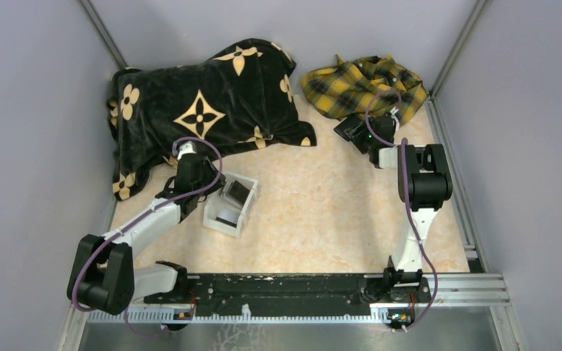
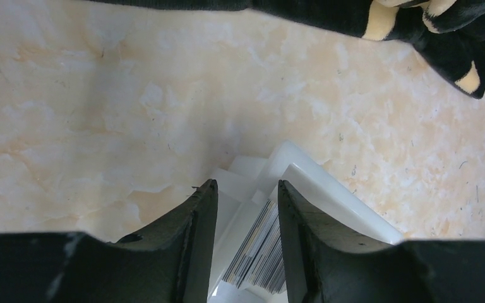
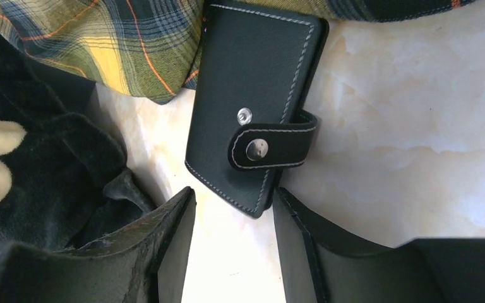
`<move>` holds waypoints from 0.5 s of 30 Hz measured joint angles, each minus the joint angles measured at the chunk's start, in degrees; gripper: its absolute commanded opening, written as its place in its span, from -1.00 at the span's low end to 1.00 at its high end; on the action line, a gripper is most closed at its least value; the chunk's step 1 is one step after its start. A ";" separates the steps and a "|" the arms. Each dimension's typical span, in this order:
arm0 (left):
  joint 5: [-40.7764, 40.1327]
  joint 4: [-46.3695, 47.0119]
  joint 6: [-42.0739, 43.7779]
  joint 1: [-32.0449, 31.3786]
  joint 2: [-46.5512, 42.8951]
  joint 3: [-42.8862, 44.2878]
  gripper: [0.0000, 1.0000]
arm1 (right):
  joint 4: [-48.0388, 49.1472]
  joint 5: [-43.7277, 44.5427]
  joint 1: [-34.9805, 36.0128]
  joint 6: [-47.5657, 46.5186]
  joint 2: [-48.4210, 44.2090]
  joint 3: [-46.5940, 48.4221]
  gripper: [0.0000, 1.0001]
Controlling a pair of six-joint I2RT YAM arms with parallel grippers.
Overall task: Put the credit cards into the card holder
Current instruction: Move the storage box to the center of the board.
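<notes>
Several credit cards stand on edge as a stack inside a clear-white open-top box. My left gripper is lowered into the box with its jaws open on either side of the stack. The stack leans by the right finger, with a gap to the left finger. From above, the box lies left of centre, under the left gripper. The card holder, black with its strap unsnapped, lies flat at the far right. My right gripper is open, and the holder's near corner sits between its fingertips.
A black blanket with yellow flower motifs covers the far left. A yellow plaid cloth lies at the far right, and its edge touches the holder's far end. Grey walls close the sides, and a metal rail runs along the near edge.
</notes>
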 measured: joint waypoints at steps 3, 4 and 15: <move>0.02 0.31 -0.04 0.00 0.09 0.00 -0.21 | 0.07 -0.46 -0.26 0.28 0.33 0.04 -0.05; 0.02 0.48 -0.07 0.00 0.13 0.00 -0.27 | 0.09 -0.61 -0.33 0.37 0.37 0.04 -0.05; 0.17 1.62 -0.85 0.00 0.44 -0.02 -0.52 | 1.29 -2.19 -0.52 1.97 1.81 0.07 -0.94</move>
